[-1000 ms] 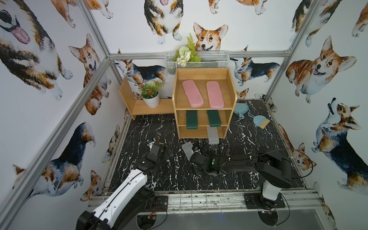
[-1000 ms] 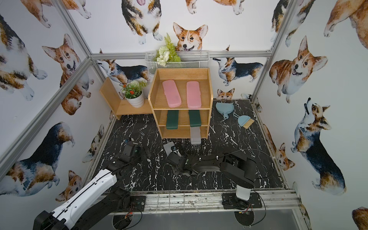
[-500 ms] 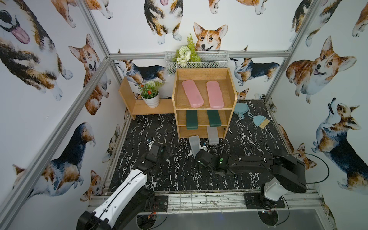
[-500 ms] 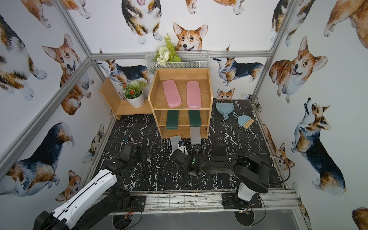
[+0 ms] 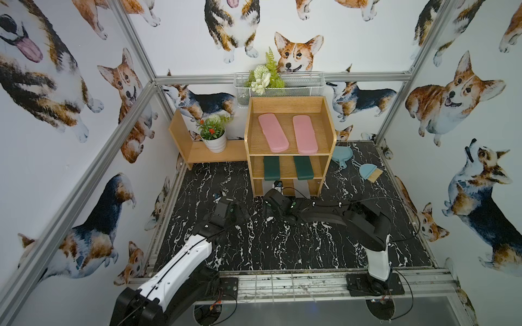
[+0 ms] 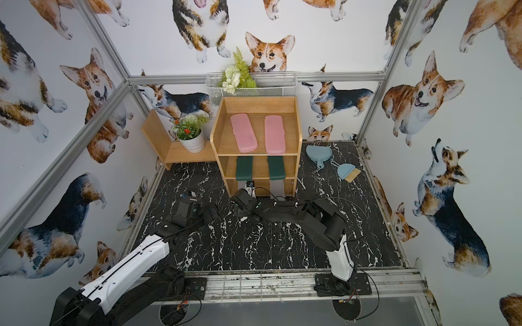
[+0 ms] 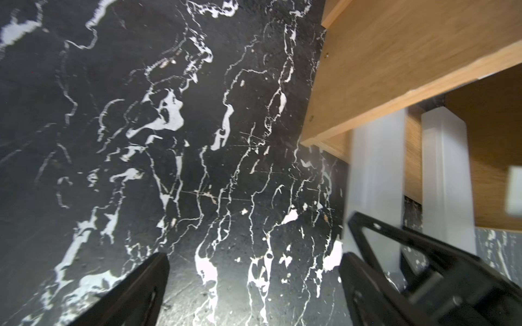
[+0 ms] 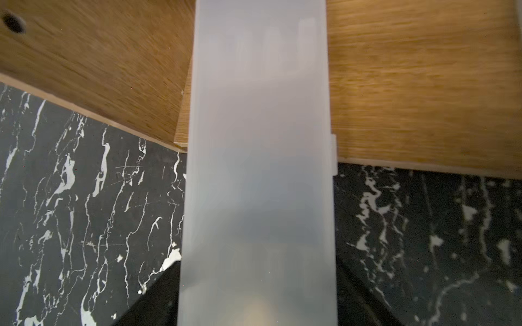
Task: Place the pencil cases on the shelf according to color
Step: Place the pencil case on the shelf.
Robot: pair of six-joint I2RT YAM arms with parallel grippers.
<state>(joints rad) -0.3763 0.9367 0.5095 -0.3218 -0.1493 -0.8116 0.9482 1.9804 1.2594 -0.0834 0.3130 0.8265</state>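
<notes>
- At the mouth of the lowest tier of the shelf (image 8: 423, 84), the fingers (image 8: 158, 293) of the right gripper (image 8: 258, 271) are showing as dark wedges on either side of the frosted case (image 8: 258, 169). I cannot tell whether they are pressing on it or standing off it.
- The case is lying lengthwise, its far part over the tier's wooden floor and its near part reaching out over the black marble tabletop (image 8: 84, 225). By my judgement it is going in but is not yet fully home.
- To finish well, the arm should be pushing straight along the case's long axis and keeping it low and level under the board above. The case should be running parallel to the second frosted case (image 7: 446, 169), just beside it in the same tier, without nudging it.
- The jaws should be letting go only once the board is carrying the case, then backing straight out so the case is not dragged along.
- Off to the side, the left gripper (image 7: 254, 259) is hovering over bare marble with its fingers wide apart and nothing between them. It is best kept clear.
- The case is looking long, flat and milky grey-white, with straight sides and a small tab on one long edge. Being smooth plastic, it is likely sliding easily.
- Higher up, the pink cases (image 5: 273, 132) are lying side by side on the top tier, and the green cases (image 5: 271, 168) on the middle one.
</notes>
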